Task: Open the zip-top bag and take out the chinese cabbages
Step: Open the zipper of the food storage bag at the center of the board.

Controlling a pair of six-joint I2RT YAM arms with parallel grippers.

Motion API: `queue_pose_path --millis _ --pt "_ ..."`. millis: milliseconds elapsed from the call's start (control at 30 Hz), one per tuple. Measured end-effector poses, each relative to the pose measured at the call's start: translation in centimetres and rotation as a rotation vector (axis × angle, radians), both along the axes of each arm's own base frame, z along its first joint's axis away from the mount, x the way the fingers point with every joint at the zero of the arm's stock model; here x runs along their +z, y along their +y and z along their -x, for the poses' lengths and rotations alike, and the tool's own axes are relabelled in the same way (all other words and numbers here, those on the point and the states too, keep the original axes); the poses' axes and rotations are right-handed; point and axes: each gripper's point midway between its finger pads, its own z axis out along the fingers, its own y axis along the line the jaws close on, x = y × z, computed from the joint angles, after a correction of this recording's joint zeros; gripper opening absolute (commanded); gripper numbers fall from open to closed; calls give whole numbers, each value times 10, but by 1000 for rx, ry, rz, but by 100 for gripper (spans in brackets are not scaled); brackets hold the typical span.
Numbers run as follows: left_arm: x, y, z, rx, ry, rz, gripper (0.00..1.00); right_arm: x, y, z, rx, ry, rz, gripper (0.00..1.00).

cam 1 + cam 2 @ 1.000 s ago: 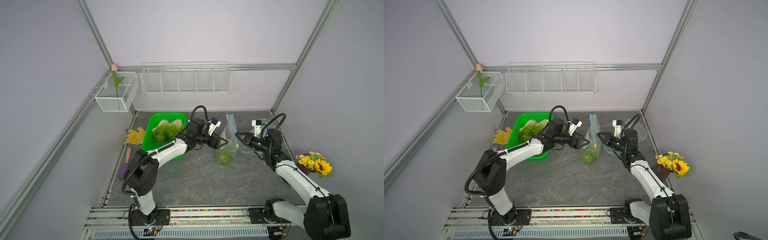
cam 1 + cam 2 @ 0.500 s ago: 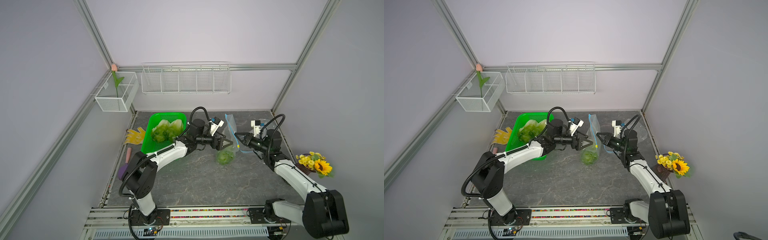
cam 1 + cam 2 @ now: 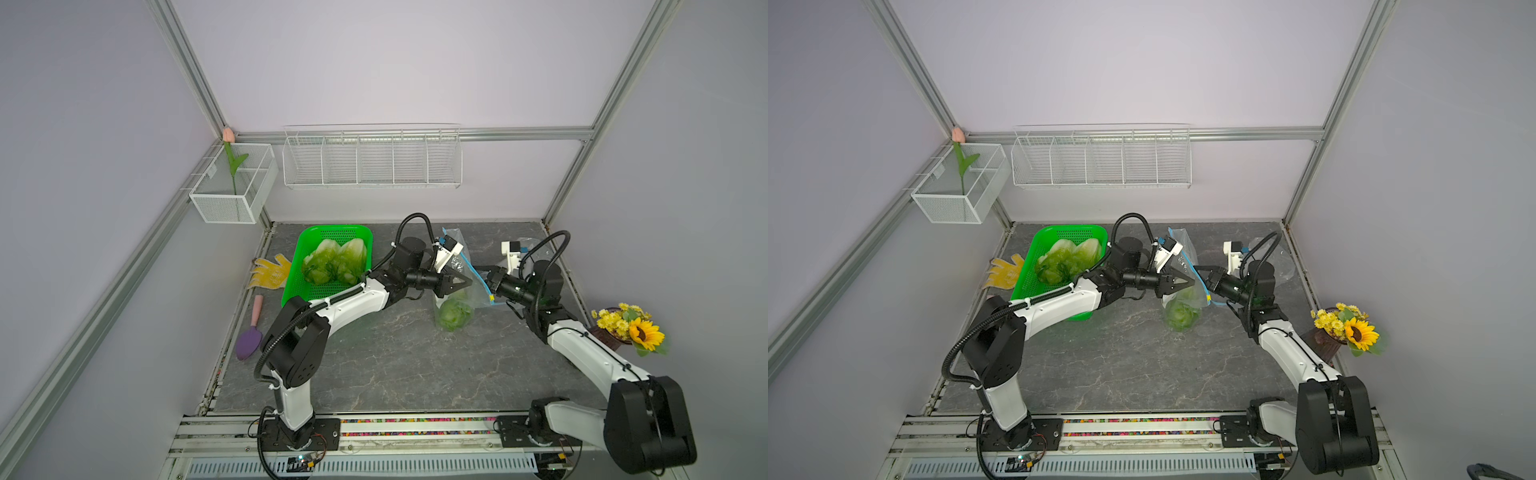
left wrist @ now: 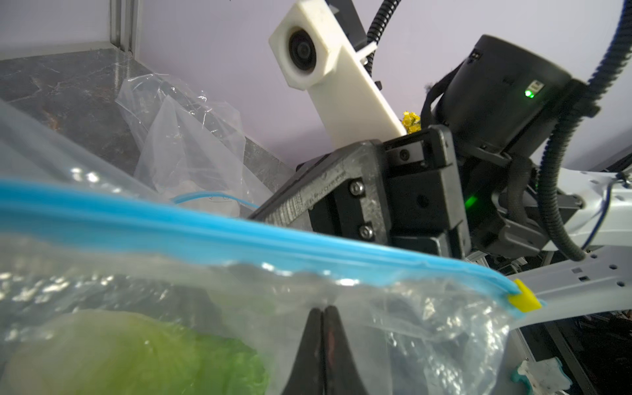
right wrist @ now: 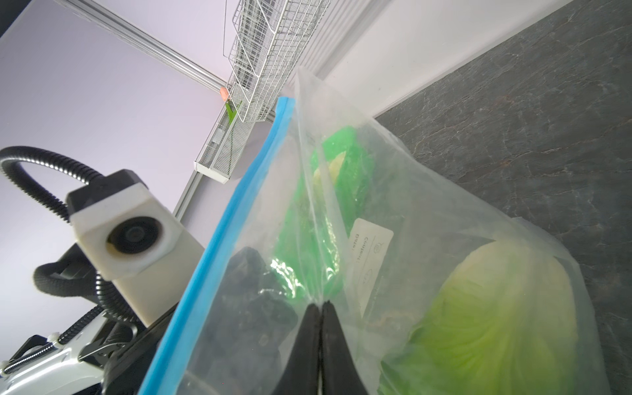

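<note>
Two pinches hold the zip-top bag (image 3: 464,261) upright on the table (image 3: 374,361), a little right of its middle. The left gripper (image 3: 466,285) and the right gripper (image 3: 478,269) meet nose to nose across it, and both wrist views show each with its jaws closed flat on a fold of clear film just under the blue zip track (image 4: 205,229). We read the opposed grips as taking one wall apiece, so that drawing apart would spread the mouth. Whether the track is already parted we cannot tell, though the yellow slider (image 4: 523,301) sits at its lower end. One chinese cabbage (image 3: 453,314) lies in the bottom of the bag, its weight pulling the film taut below the grippers, which is why we think the bag is carried by its top and not laid flat. More chinese cabbages (image 3: 334,262) lie in the green basket (image 3: 332,235) at the far left corner of the table, apart from the bag, which suggests the bagged head belongs there too. We would pull gently, since thin film can slip from closed tips.
</note>
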Motion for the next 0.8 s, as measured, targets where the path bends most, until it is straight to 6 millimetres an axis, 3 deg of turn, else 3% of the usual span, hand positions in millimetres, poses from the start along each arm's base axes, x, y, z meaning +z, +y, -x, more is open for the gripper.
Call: queue_pose_path --millis 233,533,600,700,800 --pt "2 3 -3 11 -3 2 0 0 -5 -2 -20 2 3 7" --pt "8 34 -19 103 -16 9 0 -3 -15 -5 -51 7 6 7" --pt "7 37 -28 147 -22 1 42 -5 -15 -4 -45 6 9 7" --pt "-1 40 -44 228 -32 -45 65 -5 -17 -5 -47 -2 16 7" --pt "-8 36 -63 284 -53 -98 75 -5 -19 -5 -50 -7 19 7"
